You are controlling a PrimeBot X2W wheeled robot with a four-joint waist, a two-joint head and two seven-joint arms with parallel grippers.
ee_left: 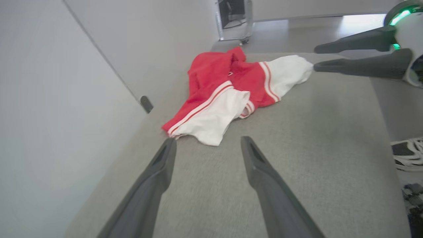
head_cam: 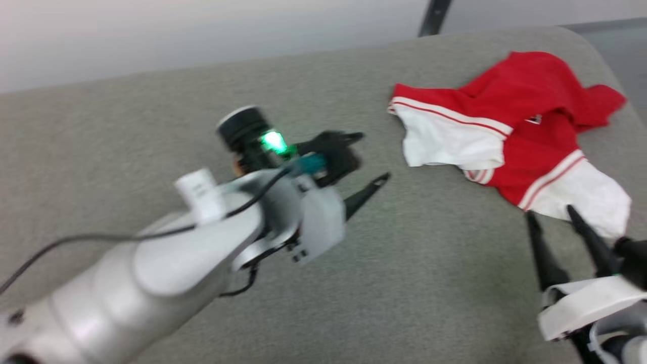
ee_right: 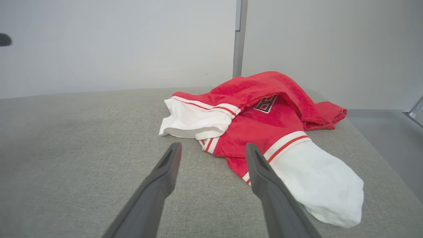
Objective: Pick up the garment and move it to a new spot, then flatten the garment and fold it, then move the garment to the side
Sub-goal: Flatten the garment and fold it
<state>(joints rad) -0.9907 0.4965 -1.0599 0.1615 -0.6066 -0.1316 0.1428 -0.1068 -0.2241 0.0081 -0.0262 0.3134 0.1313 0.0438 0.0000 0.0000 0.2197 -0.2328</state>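
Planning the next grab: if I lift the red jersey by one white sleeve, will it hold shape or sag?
Probably sags: the garment lies crumpled in soft folds. Likely light, since its sleeves lie limp. Pushed, it may bunch on the grey surface.

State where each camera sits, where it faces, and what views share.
Head view: on the head, facing down at the grey surface; left gripper and right gripper show.
Left wrist view: on the left wrist, along its open fingers toward the garment; right gripper upper right.
Right wrist view: on the right wrist, along its open fingers, garment right ahead.
Shared: all see the garment.
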